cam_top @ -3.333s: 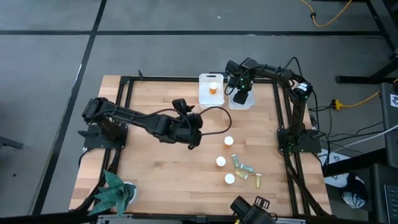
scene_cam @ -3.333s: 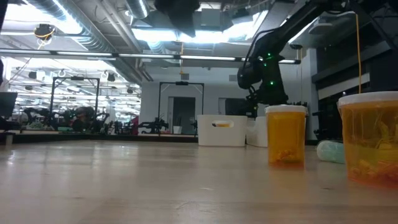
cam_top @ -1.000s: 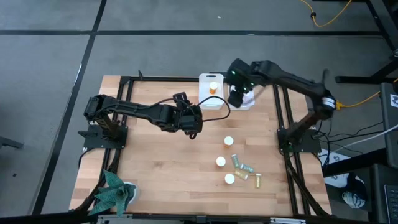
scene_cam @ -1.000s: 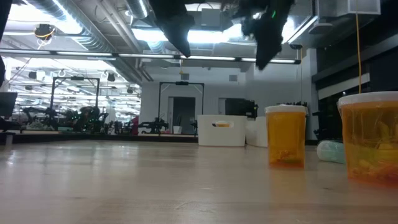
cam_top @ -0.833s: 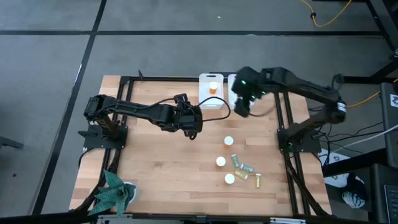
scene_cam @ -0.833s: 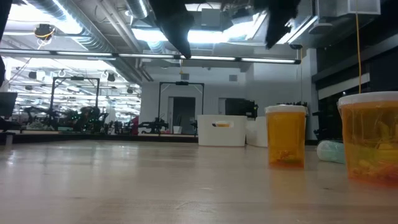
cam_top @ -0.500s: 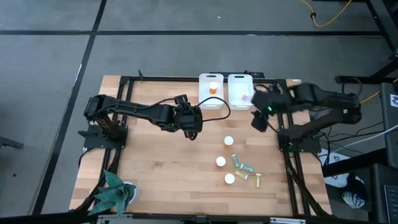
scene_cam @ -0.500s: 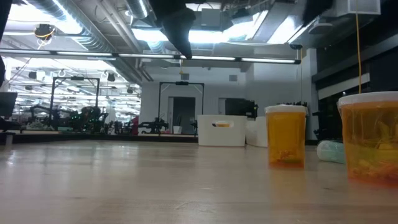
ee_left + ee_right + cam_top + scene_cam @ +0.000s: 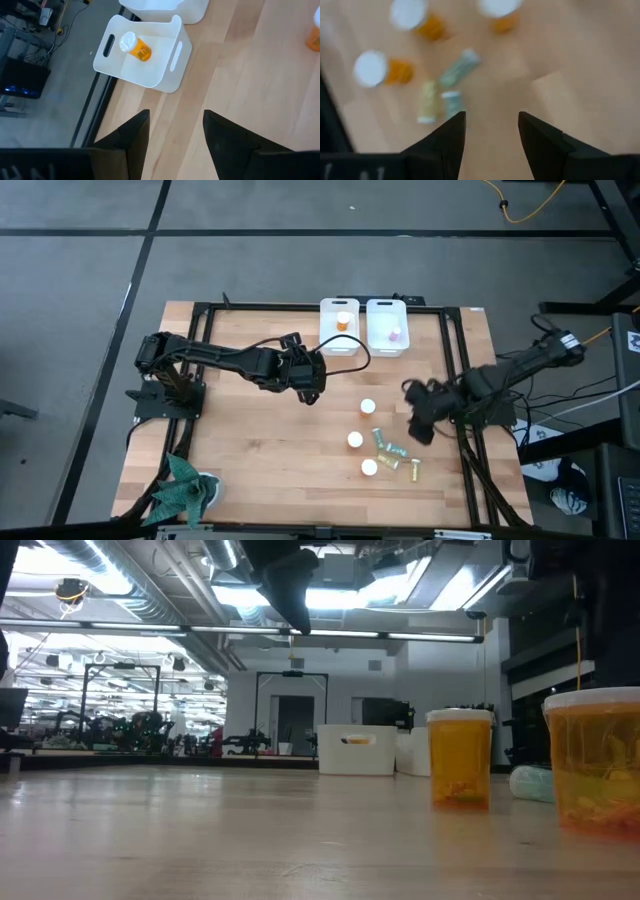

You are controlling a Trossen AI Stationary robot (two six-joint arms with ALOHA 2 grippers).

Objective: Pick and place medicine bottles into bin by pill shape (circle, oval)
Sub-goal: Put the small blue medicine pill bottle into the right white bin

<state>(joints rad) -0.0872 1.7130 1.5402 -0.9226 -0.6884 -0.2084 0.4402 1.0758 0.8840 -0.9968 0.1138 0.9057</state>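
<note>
Three orange medicine bottles with white caps (image 9: 368, 407) (image 9: 354, 440) (image 9: 369, 468) stand on the table at the near right. Several small green and yellow ones (image 9: 395, 450) lie beside them. Two white bins stand at the far edge. The left bin (image 9: 328, 340) holds an orange bottle (image 9: 135, 45); the right bin (image 9: 378, 345) holds a pink one (image 9: 395, 335). My right gripper (image 9: 492, 130) hangs open above the table, just right of the loose bottles. My left gripper (image 9: 175, 130) hovers open at mid table, short of the left bin. Neither has anything between its fingers.
A black frame rail (image 9: 455, 370) runs along the table's edges. A green toy (image 9: 182, 490) lies at the near left corner. Bare wood lies between my left gripper and the standing bottles. In the low view two orange bottles (image 9: 460, 758) (image 9: 598, 765) stand close by.
My right gripper has swung from above the right bin at the far edge toward the table's right and near side, rising and turning as it went, and now hangs beside the loose bottles. The bin it had covered now shows a pink bottle inside.
</note>
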